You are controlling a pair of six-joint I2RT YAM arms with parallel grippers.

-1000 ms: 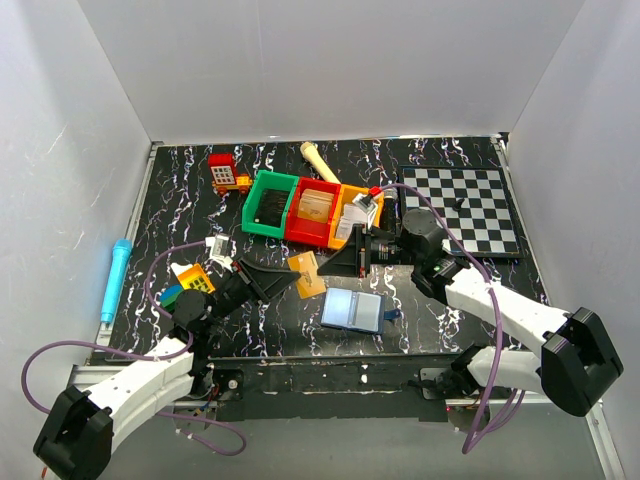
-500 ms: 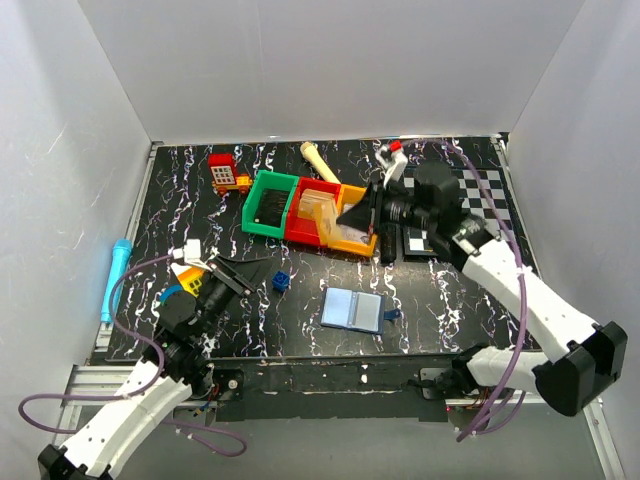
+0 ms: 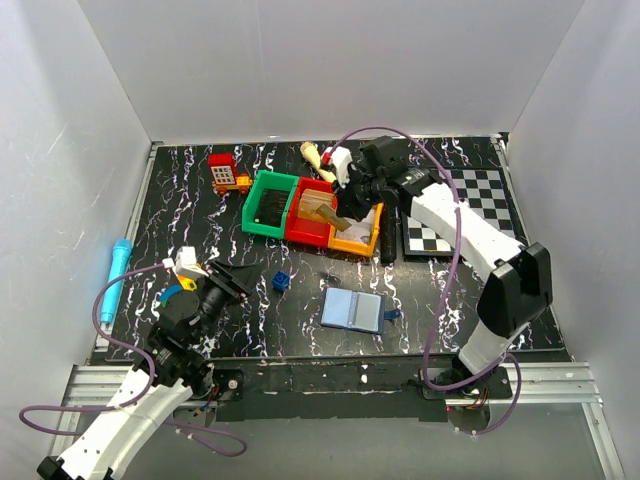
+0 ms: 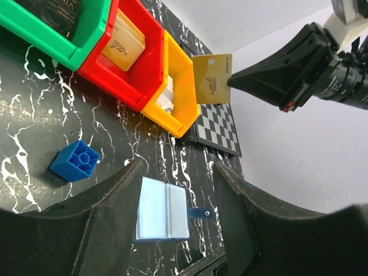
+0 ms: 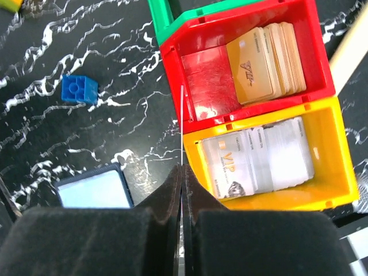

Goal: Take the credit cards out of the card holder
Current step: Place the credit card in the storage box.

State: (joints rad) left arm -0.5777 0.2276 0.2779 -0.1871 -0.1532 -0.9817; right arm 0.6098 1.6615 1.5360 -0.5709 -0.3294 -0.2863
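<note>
Swung farward since a moment ago, my right pincer [image 3: 338, 205] hangs over the bins [image 3: 268, 190] by the far edge. The card holder [image 3: 352, 309] lies open mid near edge, straight nearward of it, long axis left-right. It clamps a gold card [image 4: 211, 86]; my left pincer [image 3: 232, 278] gapes.

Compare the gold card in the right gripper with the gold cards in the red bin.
The held card is single, pinched in the air by the right gripper; the binned cards are many, packed together in the red bin. Both are gold with the same logo.
</note>
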